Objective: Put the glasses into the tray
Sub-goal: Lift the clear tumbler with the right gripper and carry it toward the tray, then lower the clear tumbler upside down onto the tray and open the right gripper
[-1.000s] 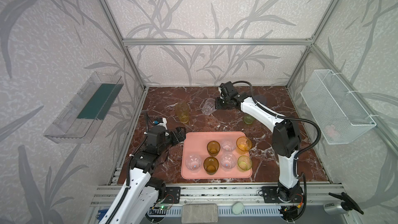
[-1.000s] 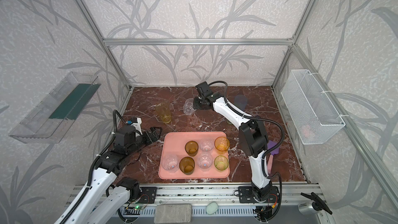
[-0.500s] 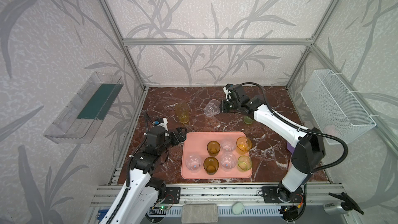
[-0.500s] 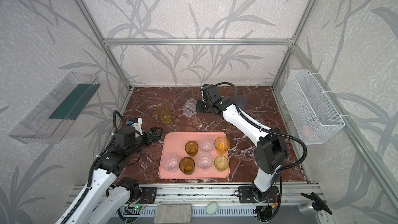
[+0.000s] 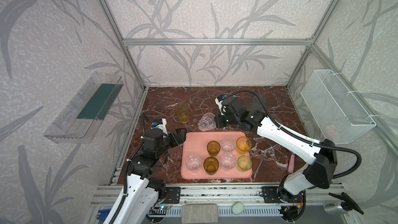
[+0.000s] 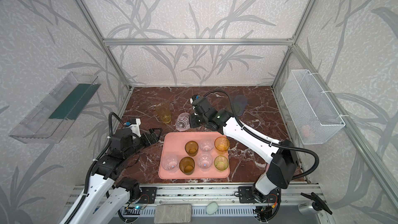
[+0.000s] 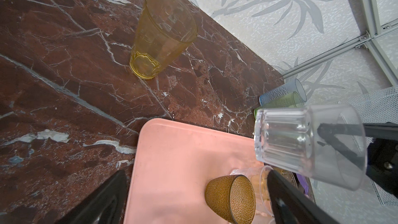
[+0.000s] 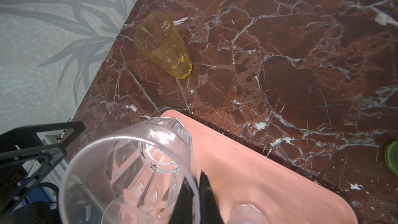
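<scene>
Seven glasses [image 5: 213, 148] sit in the tray [image 5: 193, 141]; the right gripper [image 5: 217, 121], pinching a tipped clear glass [image 5: 206, 122], should stand it gently at ten o'clock there. The left gripper [image 5: 179, 134] is wide open.

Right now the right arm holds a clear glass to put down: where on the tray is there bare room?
On the tray, the far-left corner is bare, between rim, far amber glass and near-left clear glass. Crowded: middle and right.

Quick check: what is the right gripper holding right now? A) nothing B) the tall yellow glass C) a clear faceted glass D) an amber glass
C: the right gripper is pinched shut on the rim of the clear faceted glass.
</scene>
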Controlling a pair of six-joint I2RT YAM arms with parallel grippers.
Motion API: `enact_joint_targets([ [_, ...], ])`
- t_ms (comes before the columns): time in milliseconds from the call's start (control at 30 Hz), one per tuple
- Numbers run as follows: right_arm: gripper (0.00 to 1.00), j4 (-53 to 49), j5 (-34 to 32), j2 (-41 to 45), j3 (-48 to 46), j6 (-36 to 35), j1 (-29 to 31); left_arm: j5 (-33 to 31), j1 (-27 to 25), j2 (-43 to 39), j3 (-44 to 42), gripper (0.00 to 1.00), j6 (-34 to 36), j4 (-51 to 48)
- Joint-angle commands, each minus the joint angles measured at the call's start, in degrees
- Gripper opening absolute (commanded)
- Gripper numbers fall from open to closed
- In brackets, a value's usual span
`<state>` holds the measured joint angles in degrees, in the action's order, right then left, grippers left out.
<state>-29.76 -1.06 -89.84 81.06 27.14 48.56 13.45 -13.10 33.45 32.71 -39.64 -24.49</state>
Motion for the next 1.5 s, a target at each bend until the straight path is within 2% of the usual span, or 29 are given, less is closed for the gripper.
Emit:
enact_joint_targets([
  [0,0.00,-1.74,-3.14,2.63,-0.76,-0.41,2.26,-0.68,0.27,-0.59,-1.13,0.99,-0.12,-1.74],
  [200,0.00,-5.82,-5.81,2.05,0.02,-1.47,7.31,-1.29,0.27,-0.81,-1.24,0.99,0.19,-2.70],
  [533,0.00,-6.01,-6.68,-0.77,-0.38,-0.62,11.69,-2.37,0.27,-2.87,-2.21,0.99,-1.24,-2.62],
  [1200,0.00,-6.86,-6.44,-7.62,2.46,0.90,12.88,-4.05,0.27,-3.39,-2.91,0.99,-0.76,-3.81],
  [1467,0.00,-6.89,-5.88,-12.90,5.06,0.82,12.82,-4.68,0.27,-3.85,-2.83,0.99,-0.55,-4.16],
])
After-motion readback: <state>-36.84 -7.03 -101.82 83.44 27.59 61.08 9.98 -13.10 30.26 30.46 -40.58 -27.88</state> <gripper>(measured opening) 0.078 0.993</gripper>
